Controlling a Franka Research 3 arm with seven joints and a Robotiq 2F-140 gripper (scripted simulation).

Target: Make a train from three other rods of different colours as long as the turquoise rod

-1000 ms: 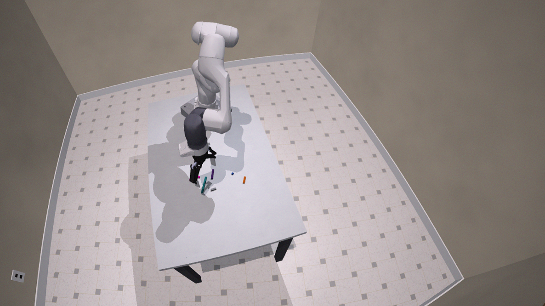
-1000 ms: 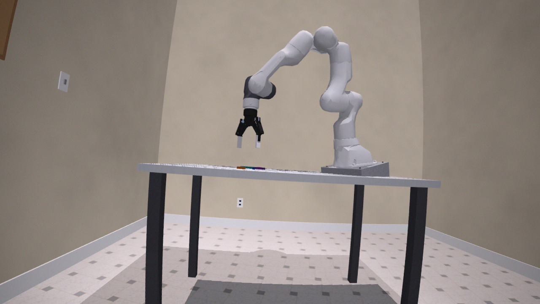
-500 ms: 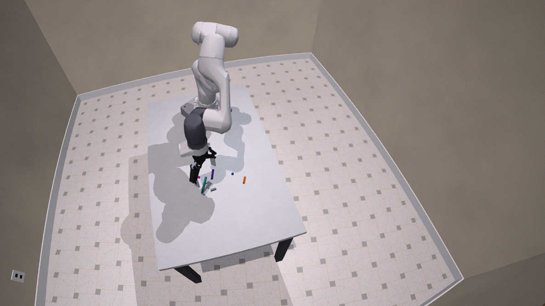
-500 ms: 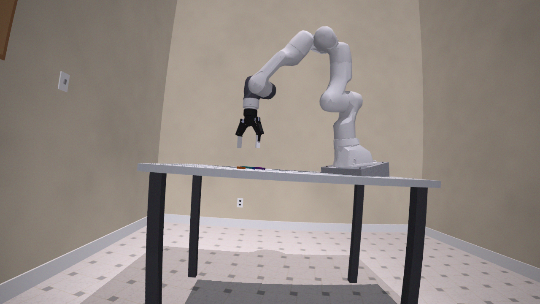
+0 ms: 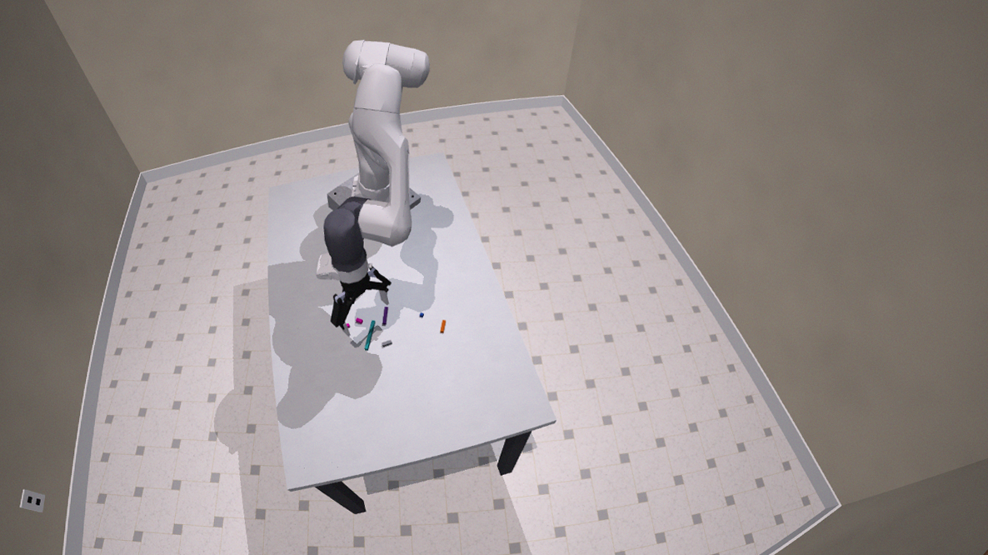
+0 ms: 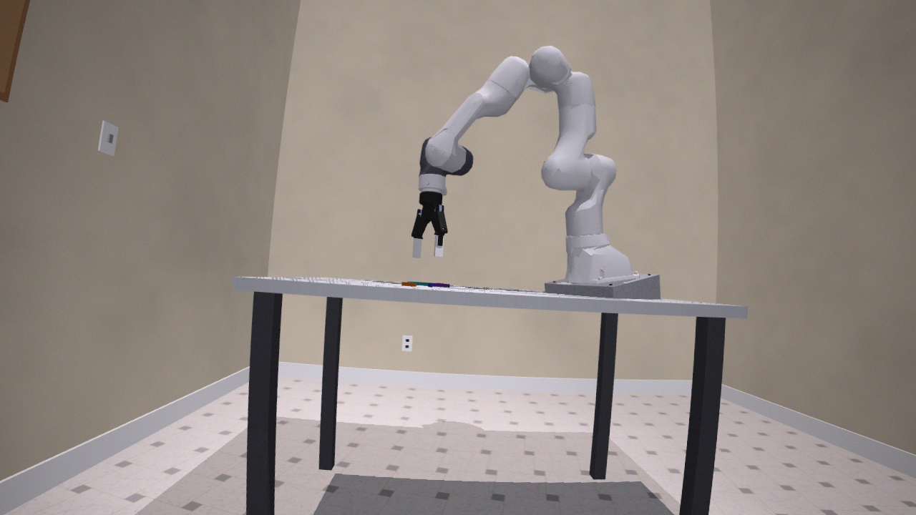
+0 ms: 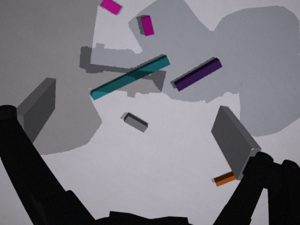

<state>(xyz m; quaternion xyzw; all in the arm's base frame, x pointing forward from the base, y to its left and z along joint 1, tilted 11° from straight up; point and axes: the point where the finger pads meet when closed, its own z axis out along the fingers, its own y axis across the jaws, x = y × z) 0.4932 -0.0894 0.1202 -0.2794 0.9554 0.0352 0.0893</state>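
Note:
The turquoise rod point(image 7: 130, 77) lies flat on the white table, slanted. A purple rod point(image 7: 197, 74) lies to its right, apart from it. A short grey rod point(image 7: 135, 122) lies just below the turquoise rod. Two magenta rods point(image 7: 111, 6) point(image 7: 147, 25) lie beyond it. An orange rod point(image 7: 225, 179) is partly hidden behind my right finger. A small blue rod point(image 5: 421, 314) shows only in the top view, between the purple rod point(image 5: 384, 315) and the orange rod point(image 5: 442, 325). My gripper point(image 7: 138, 106) point(image 6: 427, 249) is open and empty, well above the table, over the grey rod.
All rods lie apart from each other near the table's middle point(image 5: 398, 331). The arm's base point(image 5: 374, 195) stands at the table's far end. From the side, the rods show only as a thin coloured strip point(image 6: 426, 283).

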